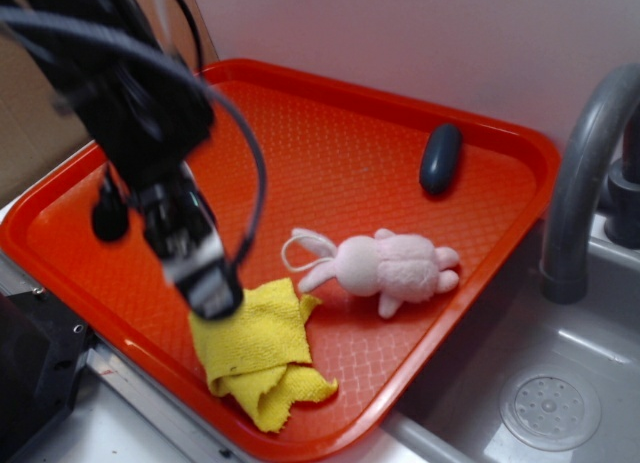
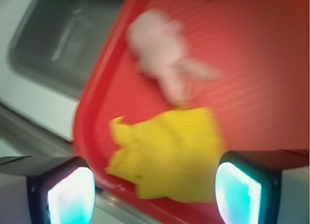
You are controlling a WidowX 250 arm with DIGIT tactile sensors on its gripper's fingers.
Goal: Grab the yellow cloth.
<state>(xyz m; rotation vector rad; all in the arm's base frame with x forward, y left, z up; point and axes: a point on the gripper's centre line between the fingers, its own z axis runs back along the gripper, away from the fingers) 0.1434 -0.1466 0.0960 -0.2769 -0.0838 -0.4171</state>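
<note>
The yellow cloth (image 1: pixel 262 355) lies crumpled at the near edge of the red tray (image 1: pixel 330 143); in the blurred wrist view the yellow cloth (image 2: pixel 167 154) shows between and beyond the two fingers. My gripper (image 1: pixel 205 283) hangs just above the cloth's left top corner, its black body blurred. In the wrist view the gripper (image 2: pixel 154 197) stands open, glowing pads wide apart, nothing held between them. A pink plush bunny (image 1: pixel 385 266) lies right of the cloth, and the bunny (image 2: pixel 160 47) appears beyond it in the wrist view.
A dark blue oval object (image 1: pixel 440 158) rests at the tray's far right. A grey faucet (image 1: pixel 585 173) and a sink with its drain (image 1: pixel 550 411) are at the right. The tray's near rim sits on a metal counter edge (image 1: pixel 130 388).
</note>
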